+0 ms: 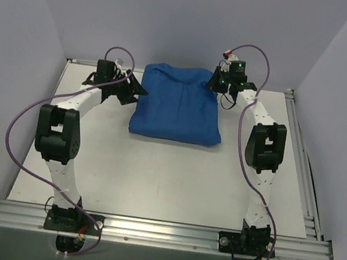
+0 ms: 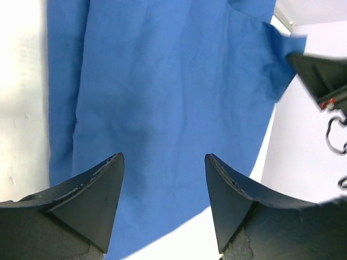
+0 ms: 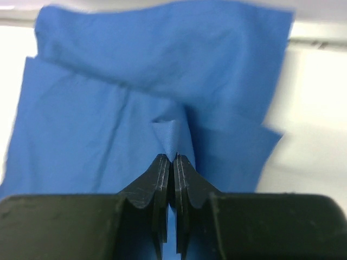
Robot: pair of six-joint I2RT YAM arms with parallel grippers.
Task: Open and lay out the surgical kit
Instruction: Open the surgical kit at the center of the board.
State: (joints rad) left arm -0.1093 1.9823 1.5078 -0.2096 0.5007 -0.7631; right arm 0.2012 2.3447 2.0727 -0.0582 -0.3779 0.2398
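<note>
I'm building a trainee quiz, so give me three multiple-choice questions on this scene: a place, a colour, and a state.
1. Where on the table does the cloth wrap lie? A near edge; B far middle; C left corner.
2. The cloth wrap's colour? A blue; B green; C white.
3. The right gripper is: A wide open; B clear of the cloth; C shut on the cloth wrap.
Answers: 1 B, it lies centred toward the far edge; 2 A, blue in every view; 3 C, the right wrist view shows a fold pinched.
</note>
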